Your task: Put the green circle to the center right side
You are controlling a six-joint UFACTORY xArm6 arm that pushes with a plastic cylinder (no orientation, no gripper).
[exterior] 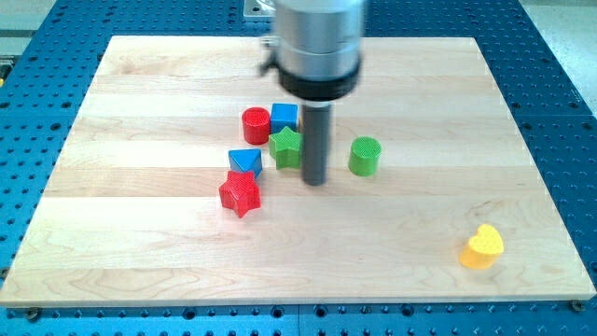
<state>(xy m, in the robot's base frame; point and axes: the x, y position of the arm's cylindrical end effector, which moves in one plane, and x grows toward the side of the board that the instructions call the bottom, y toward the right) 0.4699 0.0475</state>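
The green circle is a short green cylinder standing on the wooden board, a little right of the board's middle. My tip rests on the board just left of it, with a small gap between them. The green star sits right against the rod's left side. The rod hangs from a wide grey and black arm body at the view's top.
A red cylinder and a blue cube stand above the green star. A blue triangle and a red star lie to its lower left. A yellow heart lies near the lower right corner.
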